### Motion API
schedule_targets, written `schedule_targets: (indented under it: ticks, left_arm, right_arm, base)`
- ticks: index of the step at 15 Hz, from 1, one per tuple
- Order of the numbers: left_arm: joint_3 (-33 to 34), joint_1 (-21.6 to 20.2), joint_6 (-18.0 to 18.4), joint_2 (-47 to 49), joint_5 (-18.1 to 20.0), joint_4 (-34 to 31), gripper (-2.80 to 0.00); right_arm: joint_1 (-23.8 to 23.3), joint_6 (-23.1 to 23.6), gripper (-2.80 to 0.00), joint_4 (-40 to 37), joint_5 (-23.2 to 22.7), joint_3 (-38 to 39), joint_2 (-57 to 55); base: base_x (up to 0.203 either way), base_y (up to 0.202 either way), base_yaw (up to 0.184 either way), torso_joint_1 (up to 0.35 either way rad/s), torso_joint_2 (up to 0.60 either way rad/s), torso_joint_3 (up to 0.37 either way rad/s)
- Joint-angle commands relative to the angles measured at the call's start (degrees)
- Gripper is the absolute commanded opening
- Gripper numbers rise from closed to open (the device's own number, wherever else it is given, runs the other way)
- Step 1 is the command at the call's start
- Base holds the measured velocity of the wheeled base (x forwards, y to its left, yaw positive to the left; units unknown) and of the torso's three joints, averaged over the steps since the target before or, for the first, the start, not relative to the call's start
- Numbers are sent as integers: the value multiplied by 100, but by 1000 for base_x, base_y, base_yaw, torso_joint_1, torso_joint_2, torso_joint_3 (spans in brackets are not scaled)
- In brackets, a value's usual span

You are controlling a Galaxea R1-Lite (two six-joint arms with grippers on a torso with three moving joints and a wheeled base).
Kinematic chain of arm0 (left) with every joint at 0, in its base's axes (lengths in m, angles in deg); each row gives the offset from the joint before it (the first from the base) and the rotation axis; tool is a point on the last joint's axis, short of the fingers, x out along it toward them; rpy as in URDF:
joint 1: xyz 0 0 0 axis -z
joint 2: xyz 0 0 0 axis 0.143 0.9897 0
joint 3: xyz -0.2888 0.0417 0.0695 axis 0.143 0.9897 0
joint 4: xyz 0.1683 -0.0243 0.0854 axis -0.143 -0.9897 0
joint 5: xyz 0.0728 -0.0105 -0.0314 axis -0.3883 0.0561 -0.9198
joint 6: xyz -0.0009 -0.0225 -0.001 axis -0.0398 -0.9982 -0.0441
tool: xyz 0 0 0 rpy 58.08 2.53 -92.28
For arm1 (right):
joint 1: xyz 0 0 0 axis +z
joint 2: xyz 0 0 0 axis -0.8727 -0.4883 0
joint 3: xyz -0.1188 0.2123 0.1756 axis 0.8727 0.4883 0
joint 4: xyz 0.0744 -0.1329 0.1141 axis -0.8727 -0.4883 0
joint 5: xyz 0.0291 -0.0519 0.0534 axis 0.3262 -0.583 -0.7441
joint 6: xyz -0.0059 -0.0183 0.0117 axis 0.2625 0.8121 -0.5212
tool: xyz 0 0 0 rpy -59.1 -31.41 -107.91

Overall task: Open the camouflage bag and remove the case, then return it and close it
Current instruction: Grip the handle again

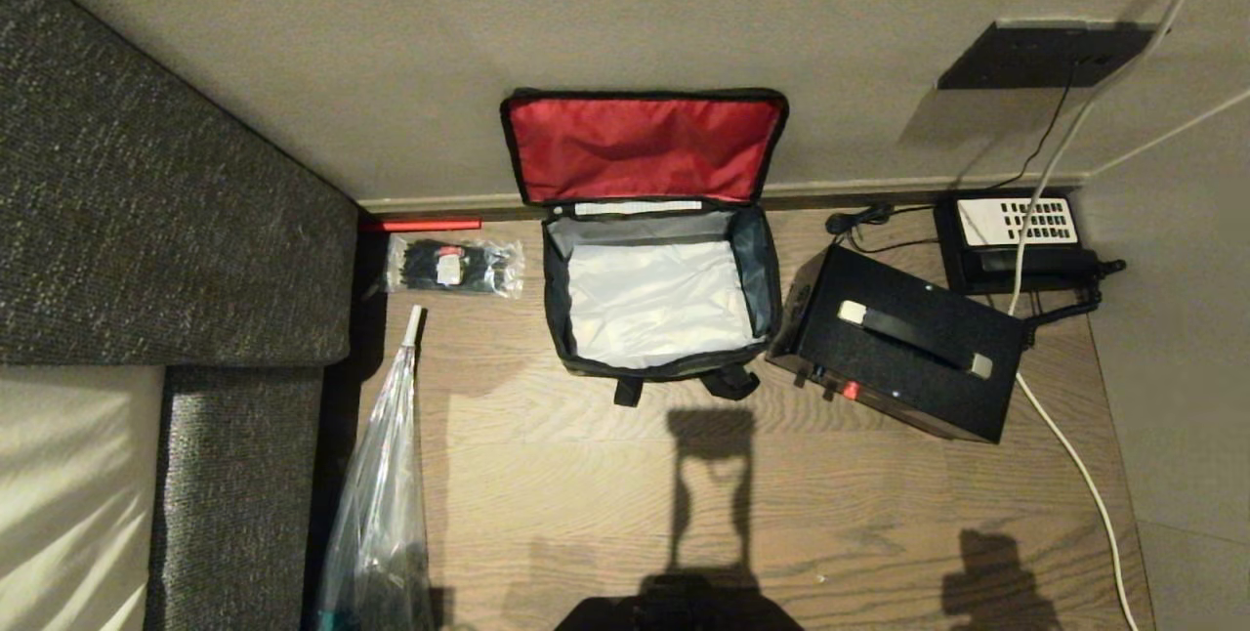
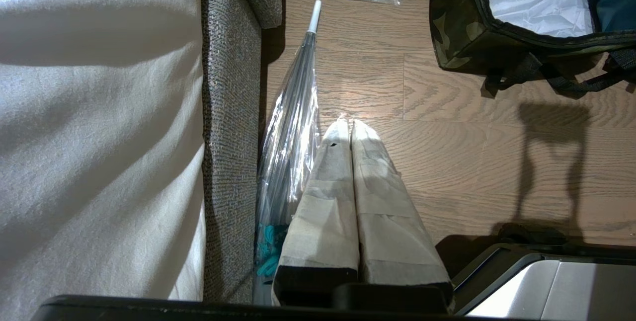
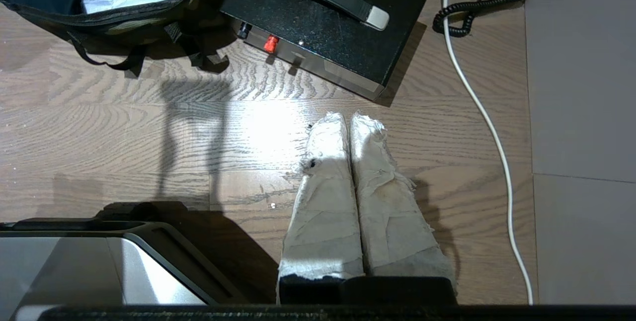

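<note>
The camouflage bag [image 1: 674, 369] stands open on the wood floor by the wall, its red-lined lid [image 1: 645, 147] leaning back and its light grey lining bare inside. The same bag shows in the left wrist view [image 2: 454, 28] and the right wrist view [image 3: 124, 18]. The black case [image 1: 903, 348] lies on the floor just right of the bag, handle facing up and red knob on the side towards me. Neither arm shows in the head view. My left gripper [image 2: 349, 123] and right gripper [image 3: 348, 117] hang over bare floor, both shut and empty, well short of bag and case.
A grey sofa [image 1: 146, 221] fills the left. A folded clear umbrella lies along it, with a packet of black cable ties [image 1: 454, 265] beyond. A black telephone [image 1: 1016, 235] and a white cable [image 1: 1074, 455] sit right of the case.
</note>
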State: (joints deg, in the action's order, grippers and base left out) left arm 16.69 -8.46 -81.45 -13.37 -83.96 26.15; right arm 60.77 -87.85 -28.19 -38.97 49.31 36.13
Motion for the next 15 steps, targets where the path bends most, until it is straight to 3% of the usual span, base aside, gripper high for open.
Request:
schedule_targets:
  ticks: [1,11,13,15]
  left_arm:
    - [18,-2,-4,-11,-2,-2,-280]
    - [18,-2,-4,-11,-2,-2,-280]
    - [18,-2,-4,-11,-2,-2,-280]
    - [18,-2,-4,-11,-2,-2,-280]
  right_arm:
    - [0,4,-280,2,-2,0,-4]
    - [0,35,-280,-141,4,-44,-4]
    - [-1,-35,-280,-709,-4,-285,-6]
    - [-5,-164,-280,-1861,-153,-1259,-15]
  base:
    - [0,0,0,0,0,0]
    - [0,0,0,0,0,0]
    - [0,0,0,0,0,0]
    - [0,0,0,0,0,0]
